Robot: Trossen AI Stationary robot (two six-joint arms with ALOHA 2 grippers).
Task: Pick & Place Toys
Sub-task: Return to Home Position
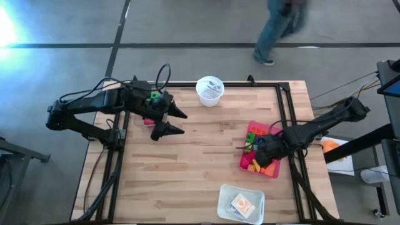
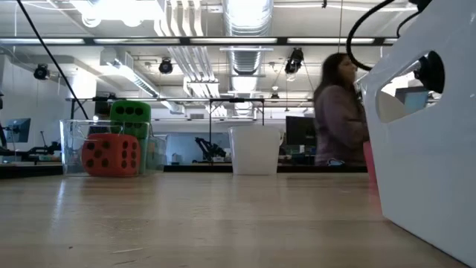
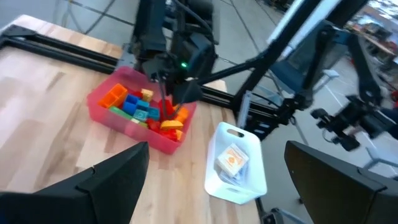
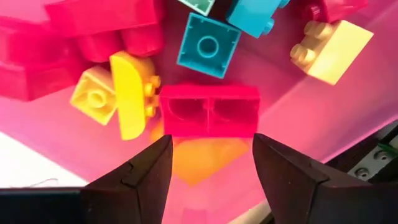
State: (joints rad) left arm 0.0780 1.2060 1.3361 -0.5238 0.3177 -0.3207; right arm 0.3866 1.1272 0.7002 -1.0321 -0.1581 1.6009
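Closing right end effector (image 4: 211,146), above the red plastic brick (image 4: 209,111) in the pink bin (image 3: 130,124), should retract home; left end effector (image 1: 184,123) waits open.

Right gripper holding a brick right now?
No: the right gripper has its fingers apart, and the red brick lies loose in the pink bin.
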